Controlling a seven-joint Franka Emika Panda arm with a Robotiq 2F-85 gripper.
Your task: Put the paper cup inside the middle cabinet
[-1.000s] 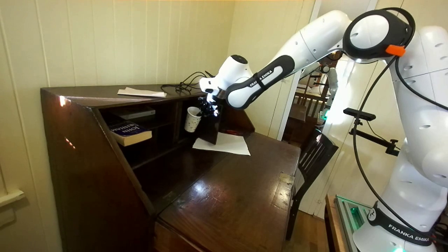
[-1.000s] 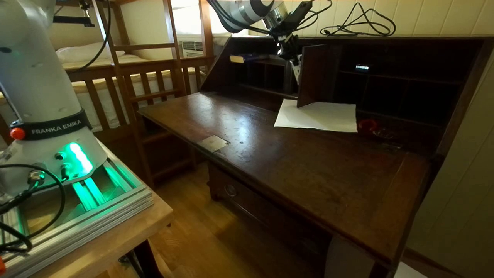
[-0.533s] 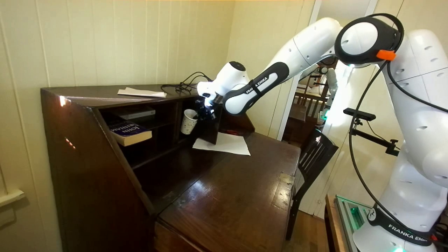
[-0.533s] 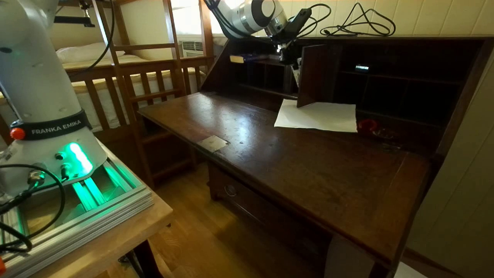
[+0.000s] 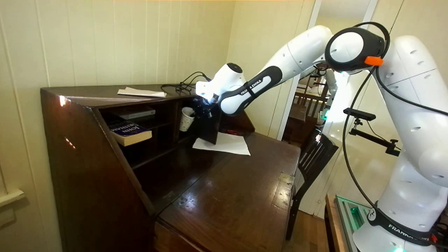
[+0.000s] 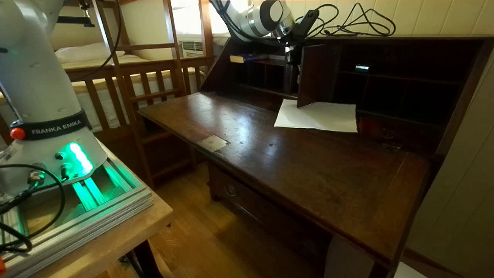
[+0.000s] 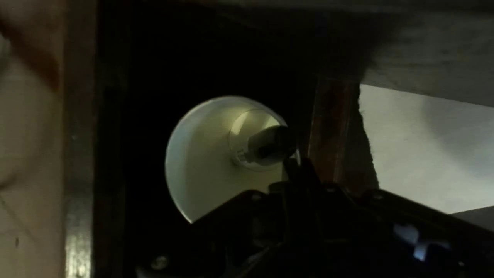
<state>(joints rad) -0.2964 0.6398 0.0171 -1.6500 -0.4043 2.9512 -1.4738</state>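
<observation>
The white speckled paper cup [image 5: 187,119] hangs slightly tilted at the mouth of the middle cabinet [image 6: 288,79], the dark narrow cubby. How deep it is inside I cannot tell. My gripper [image 5: 196,110] is shut on the cup's rim, one finger inside the cup. In the wrist view the cup's open top [image 7: 200,162] faces the camera, with dark space around it, and the fingertips [image 7: 299,164] pinch its wall. In an exterior view the cabinet door [image 6: 312,75] stands open and hides most of the cup; the gripper [image 6: 295,61] is left of the door.
The open door [image 5: 210,127] also shows close beside the gripper. A white paper sheet [image 5: 227,144] lies under the door on the desk [image 5: 238,182]. Books [image 5: 131,133] sit in the shelved cubby. Cables [image 6: 359,27] and folded paper [image 5: 140,92] lie on the desk's top.
The gripper has moved with the cup toward the cabinet, a little left in an exterior view. More of the cup is now hidden behind the door. The arm has lowered and reached further forward.
</observation>
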